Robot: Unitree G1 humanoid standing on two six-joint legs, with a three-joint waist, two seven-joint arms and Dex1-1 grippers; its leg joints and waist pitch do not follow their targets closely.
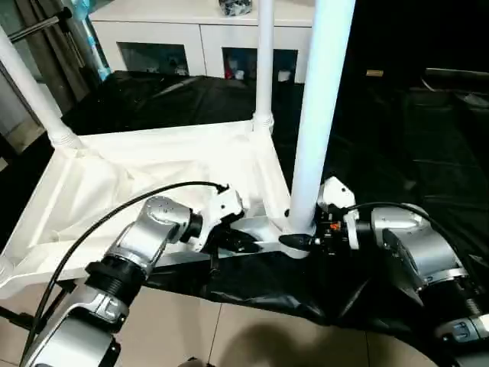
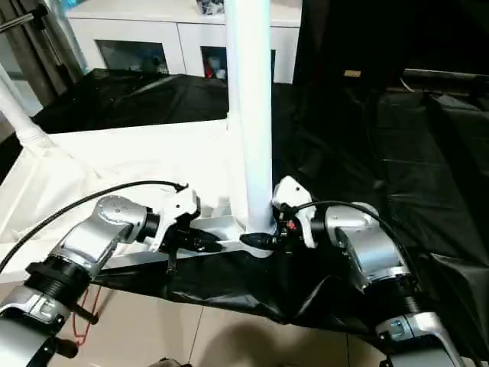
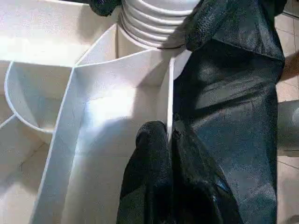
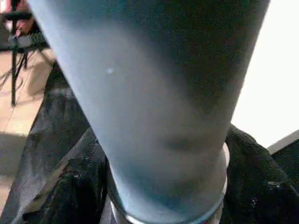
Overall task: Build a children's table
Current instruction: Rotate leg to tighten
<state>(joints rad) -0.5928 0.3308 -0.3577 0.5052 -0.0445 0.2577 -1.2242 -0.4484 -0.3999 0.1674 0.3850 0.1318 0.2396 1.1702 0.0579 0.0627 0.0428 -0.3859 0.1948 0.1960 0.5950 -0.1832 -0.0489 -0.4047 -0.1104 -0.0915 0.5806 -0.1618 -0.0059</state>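
Note:
The white tabletop lies upside down on a black sheet, ribbed side up. Three white legs stand in its corner sockets: one at the far left, one at the back, and a near one at the front right corner. My left gripper is shut on the tabletop's thin front rim wall, just left of that corner. My right gripper is at the near leg's base, and its black fingers close on the ribbed collar from both sides.
A white cabinet with glass-fronted compartments stands behind the work. The black sheet spreads to the right and hangs over the front edge. Tiled floor lies below. A black cable arcs over my left forearm.

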